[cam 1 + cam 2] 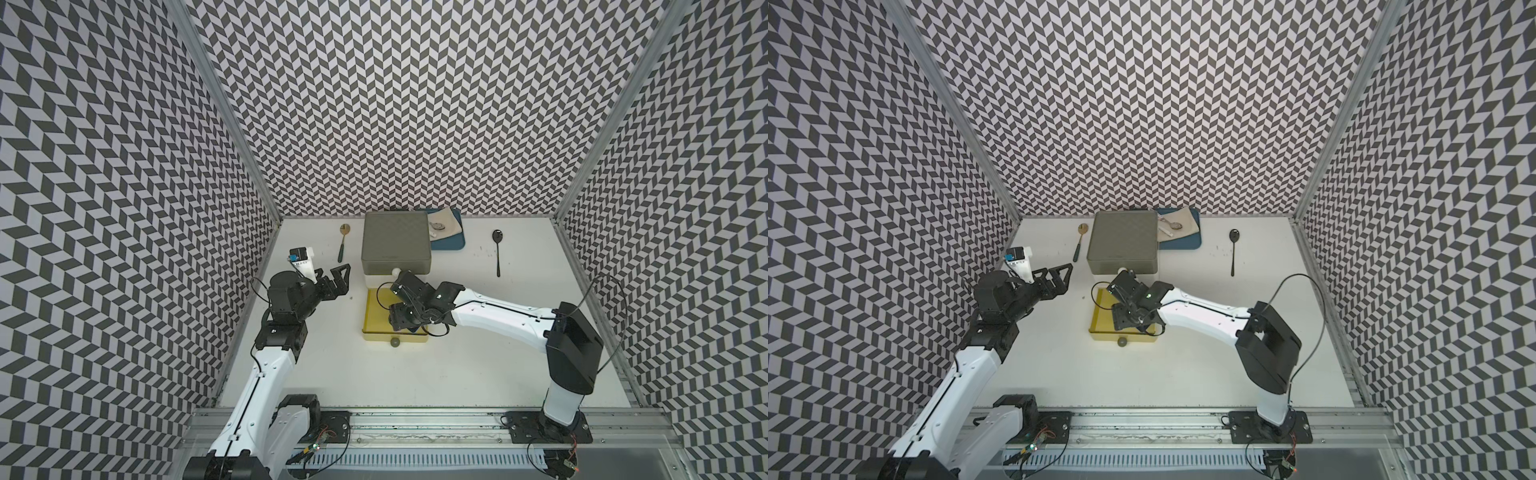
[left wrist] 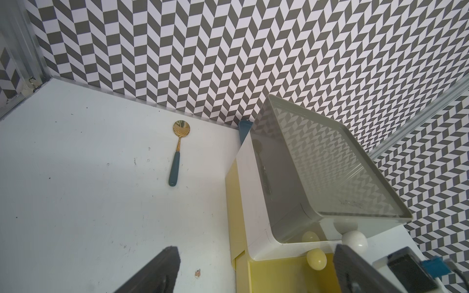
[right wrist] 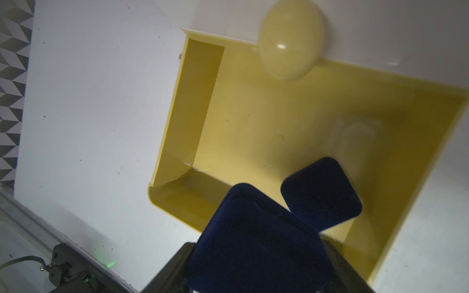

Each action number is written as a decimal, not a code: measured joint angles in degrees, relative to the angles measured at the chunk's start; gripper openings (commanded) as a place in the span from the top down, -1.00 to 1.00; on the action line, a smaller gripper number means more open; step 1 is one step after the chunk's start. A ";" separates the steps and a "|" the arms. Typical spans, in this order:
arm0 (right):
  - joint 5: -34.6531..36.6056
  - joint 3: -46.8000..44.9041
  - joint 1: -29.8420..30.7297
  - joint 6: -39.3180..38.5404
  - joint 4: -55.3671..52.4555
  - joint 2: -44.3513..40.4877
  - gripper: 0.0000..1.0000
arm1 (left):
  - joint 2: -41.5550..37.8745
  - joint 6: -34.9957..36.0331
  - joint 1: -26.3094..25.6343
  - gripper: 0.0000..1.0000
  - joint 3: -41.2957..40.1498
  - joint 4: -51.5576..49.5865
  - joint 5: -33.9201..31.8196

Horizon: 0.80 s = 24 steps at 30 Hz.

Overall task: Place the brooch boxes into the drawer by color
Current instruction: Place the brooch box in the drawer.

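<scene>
The drawer stands at the back middle, its yellow bottom tier pulled out toward me. My right gripper hangs over that tier, shut on a dark blue brooch box. A second dark blue brooch box lies flat on the tier's floor, close beside the held one. My left gripper stands open and empty over the table, left of the drawer. The arm hides both boxes in both top views.
A gold spoon with a teal handle lies left of the drawer, and a black spoon to its right. Behind the drawer sits a blue tray holding a cloth. A round knob juts from the pulled tier's front.
</scene>
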 measured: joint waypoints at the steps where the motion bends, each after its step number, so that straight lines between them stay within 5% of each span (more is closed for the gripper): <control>1: -0.09 0.76 0.20 -0.13 0.28 1.03 -0.20 | 0.00 0.00 0.11 -0.99 0.00 0.00 0.00; 12: -1.44 5.62 1.31 -1.31 1.44 8.72 -0.51 | -0.04 0.20 0.48 -0.99 0.00 -0.09 0.00; 24: -0.85 3.50 1.33 -1.60 2.99 6.88 -0.72 | -0.04 0.20 0.48 -0.99 0.00 -0.09 0.02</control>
